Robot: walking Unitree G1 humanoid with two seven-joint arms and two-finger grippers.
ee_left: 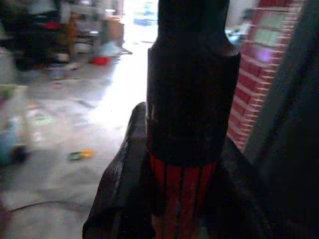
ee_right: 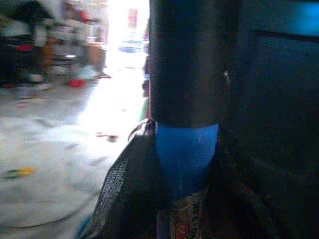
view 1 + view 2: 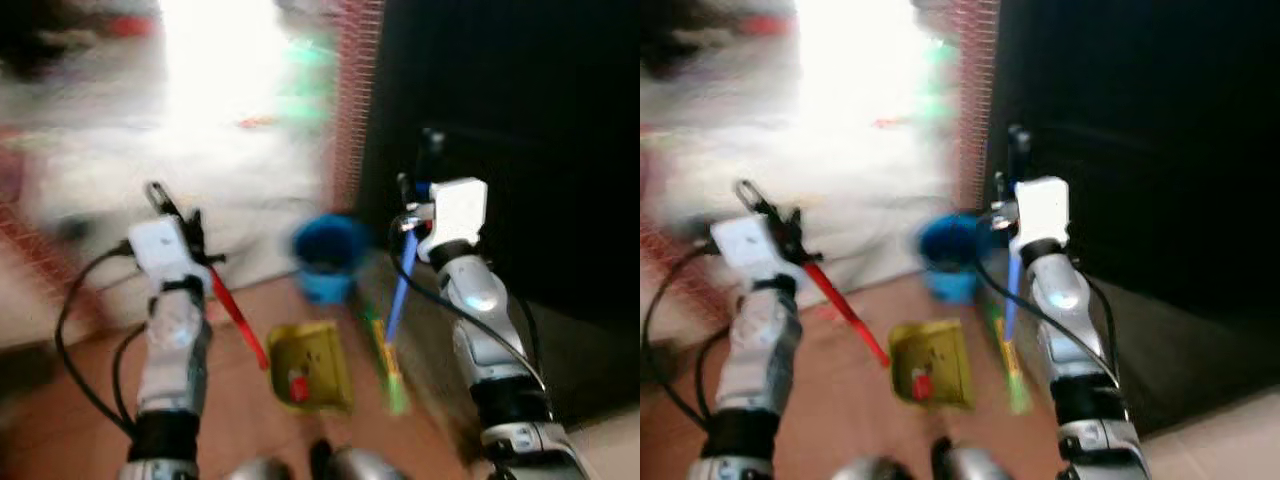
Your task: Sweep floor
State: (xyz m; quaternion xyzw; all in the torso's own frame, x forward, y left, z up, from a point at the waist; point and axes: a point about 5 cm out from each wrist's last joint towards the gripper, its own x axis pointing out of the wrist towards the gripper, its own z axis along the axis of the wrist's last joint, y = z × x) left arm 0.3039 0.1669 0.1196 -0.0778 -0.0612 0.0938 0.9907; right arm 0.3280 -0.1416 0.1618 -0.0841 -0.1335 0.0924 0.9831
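Left eye view, blurred: left gripper [image 3: 172, 212] clamps the dustpan [image 3: 310, 366] handle left of frame centre, right gripper [image 3: 418, 205] clamps the blue broom [image 3: 392, 330] handle; risk: broom head may strike the blue bucket [image 3: 328, 256] just behind it and tip it.

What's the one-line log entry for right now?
left gripper: shut on red-handled yellow dustpan | right gripper: shut on blue-handled broom | blue bucket: ahead on floor | view: blurred
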